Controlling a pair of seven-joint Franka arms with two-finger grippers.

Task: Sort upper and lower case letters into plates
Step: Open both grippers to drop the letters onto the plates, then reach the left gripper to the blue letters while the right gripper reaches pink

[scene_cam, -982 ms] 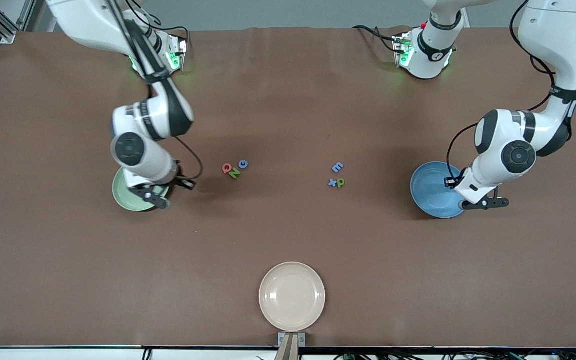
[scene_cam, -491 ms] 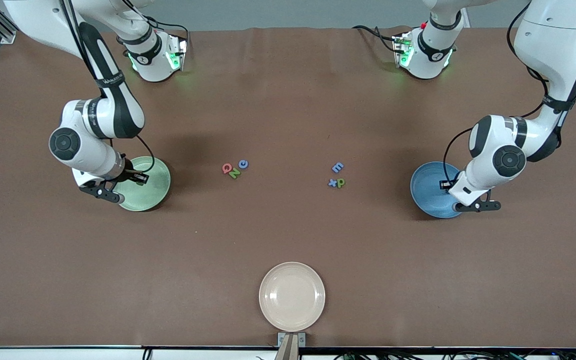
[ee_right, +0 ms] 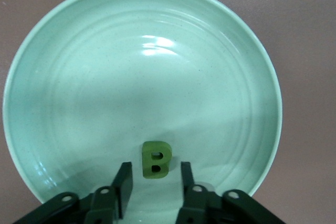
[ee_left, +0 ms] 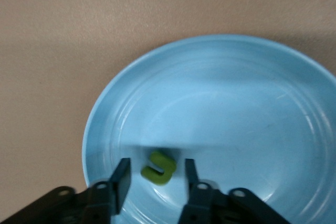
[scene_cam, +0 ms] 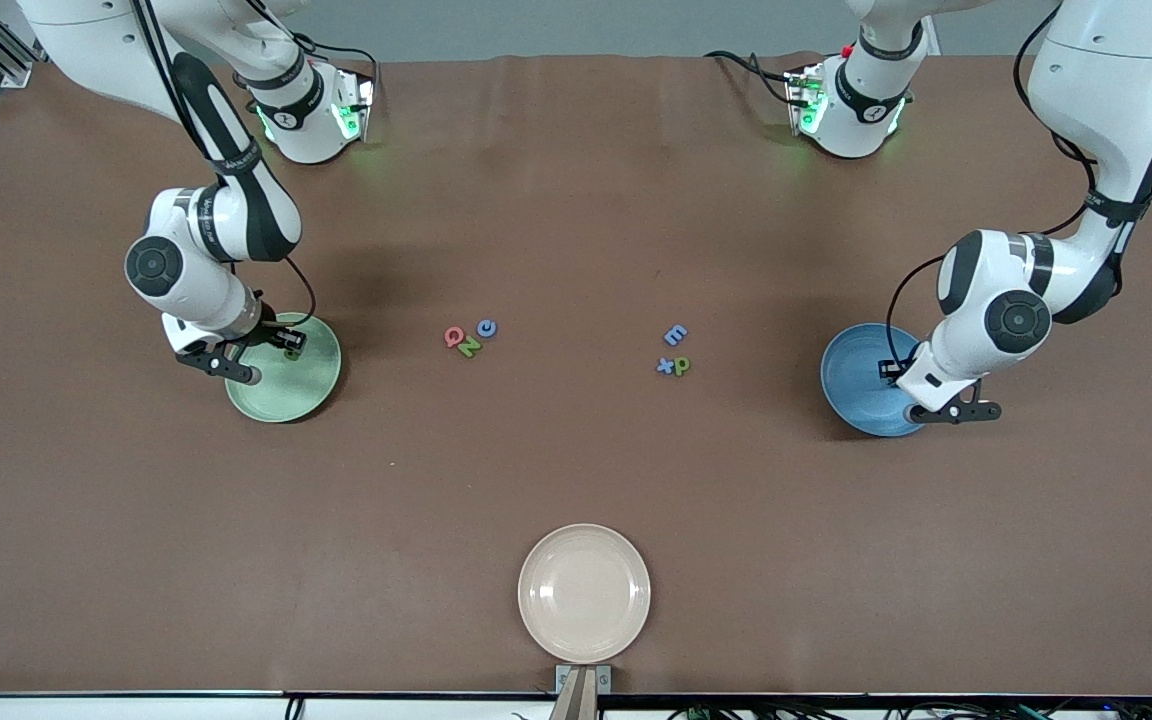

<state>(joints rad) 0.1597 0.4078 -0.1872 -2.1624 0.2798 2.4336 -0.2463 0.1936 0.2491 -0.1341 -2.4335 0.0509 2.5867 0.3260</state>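
The mint green plate [scene_cam: 306,385] lies at the right arm's end of the table, with a green letter B [ee_right: 156,159] lying in it. My right gripper [scene_cam: 271,345] is low over this plate, and its open fingers [ee_right: 155,168] flank the B without touching it. The blue plate [scene_cam: 851,385] lies at the left arm's end, with a green letter s [ee_left: 158,167] in it. My left gripper [scene_cam: 891,375] is low over it, fingers [ee_left: 157,166] open on either side of the s. On the table between the plates lie a red Q [scene_cam: 453,337], green N [scene_cam: 470,348], blue c [scene_cam: 486,327], blue E [scene_cam: 675,334], blue x [scene_cam: 665,366] and green p [scene_cam: 682,365].
A cream-beige plate [scene_cam: 584,592] lies at the table edge nearest the front camera, midway along it. The two arm bases stand along the edge farthest from that camera. Brown tabletop surrounds the letter groups.
My right arm swung toward its end of the table, and its gripper moved from the mint plate's inner edge to over the plate. My left arm shifted only slightly.
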